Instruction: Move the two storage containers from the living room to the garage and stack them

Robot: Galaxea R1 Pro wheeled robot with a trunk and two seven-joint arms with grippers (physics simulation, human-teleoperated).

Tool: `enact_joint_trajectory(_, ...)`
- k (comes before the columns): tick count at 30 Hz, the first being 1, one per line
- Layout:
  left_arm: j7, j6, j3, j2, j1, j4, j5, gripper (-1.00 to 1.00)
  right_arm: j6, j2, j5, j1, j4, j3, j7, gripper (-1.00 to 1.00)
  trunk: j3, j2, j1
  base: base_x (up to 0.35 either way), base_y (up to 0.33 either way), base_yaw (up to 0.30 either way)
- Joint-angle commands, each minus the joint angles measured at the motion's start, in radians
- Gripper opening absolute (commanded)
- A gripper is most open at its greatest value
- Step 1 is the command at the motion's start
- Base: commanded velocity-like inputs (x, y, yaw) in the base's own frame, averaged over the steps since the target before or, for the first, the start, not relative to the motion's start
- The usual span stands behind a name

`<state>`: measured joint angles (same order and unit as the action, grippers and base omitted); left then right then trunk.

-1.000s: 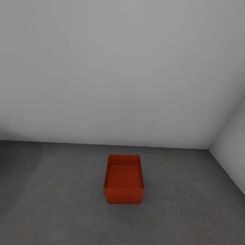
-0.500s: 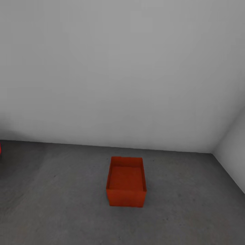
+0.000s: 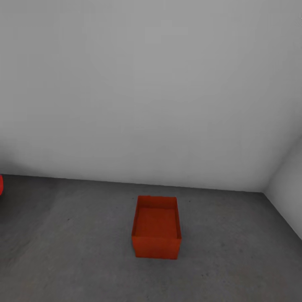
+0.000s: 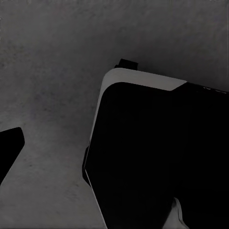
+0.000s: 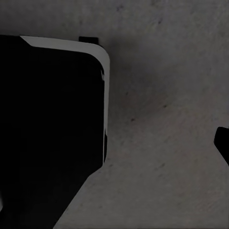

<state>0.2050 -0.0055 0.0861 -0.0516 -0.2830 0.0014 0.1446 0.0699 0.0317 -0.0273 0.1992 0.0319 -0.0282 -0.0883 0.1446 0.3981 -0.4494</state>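
While the head view looks down into a corner of the garage, one container (image 3: 156,227) sits upright on the floor (image 3: 75,251), near the back wall (image 3: 151,92) and well apart from the side wall (image 3: 289,188) at the right; its inside is bare, with nothing in it and nothing on top of it; a sliver of orange-red (image 3: 1,184) shows at the left edge of the floor, possibly the other container, but it is too cut off to be sure; so, as I judge it, the first half of the job is done and the stacking is left.

From the left wrist view, the concrete lies below, with a dark, white-edged part of the robot's body (image 4: 157,152) over it; I cannot tell how far that gripper is open or whether it holds anything.

From the right wrist view, the same concrete and a like dark body (image 5: 47,129) appear; that gripper's state is also beyond telling.
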Motion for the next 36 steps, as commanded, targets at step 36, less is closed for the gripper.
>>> enact_joint_trajectory(36,-0.036,0.006,0.007,-0.002,0.011,-0.001,0.003,1.0,0.004,0.004,-0.006,0.002,0.002,-0.004,-0.001,1.0,-0.053,0.002,-0.001,0.0,0.0,0.0)
